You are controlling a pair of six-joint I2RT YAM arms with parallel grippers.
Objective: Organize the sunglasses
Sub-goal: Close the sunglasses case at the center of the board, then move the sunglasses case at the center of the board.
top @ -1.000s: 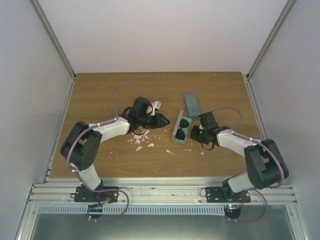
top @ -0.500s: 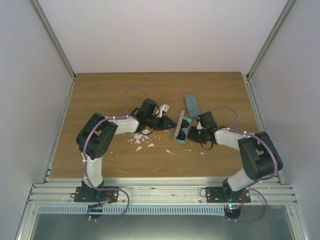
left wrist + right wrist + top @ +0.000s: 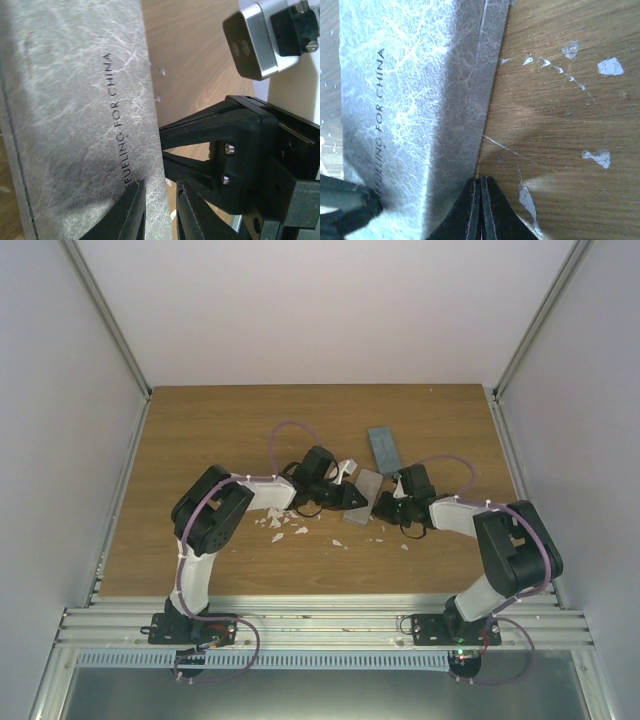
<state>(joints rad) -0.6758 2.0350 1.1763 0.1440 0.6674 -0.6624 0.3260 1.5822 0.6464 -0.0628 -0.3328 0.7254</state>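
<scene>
No sunglasses show in any view now. A grey case (image 3: 368,485) lies shut in the middle of the table, between the two grippers. My left gripper (image 3: 354,498) reaches it from the left. In the left wrist view the case (image 3: 75,100) fills the left half, and the gripper (image 3: 160,202) has its jaws a narrow gap apart over the case's right edge, pinching nothing. My right gripper (image 3: 384,506) is at the case's right side. In the right wrist view it (image 3: 481,182) is shut and empty, tips at the case's (image 3: 405,100) edge on the wood.
A second blue-grey case (image 3: 383,448) lies shut just behind the first one. White flecks (image 3: 280,525) are scattered on the wooden table in front of the left gripper and also show in the right wrist view (image 3: 610,65). Metal rails border the table's sides.
The left arm swung right to the case. The case lay open with dark sunglasses inside; now its lid is folded over and the glasses are hidden. The right gripper barely moved.
</scene>
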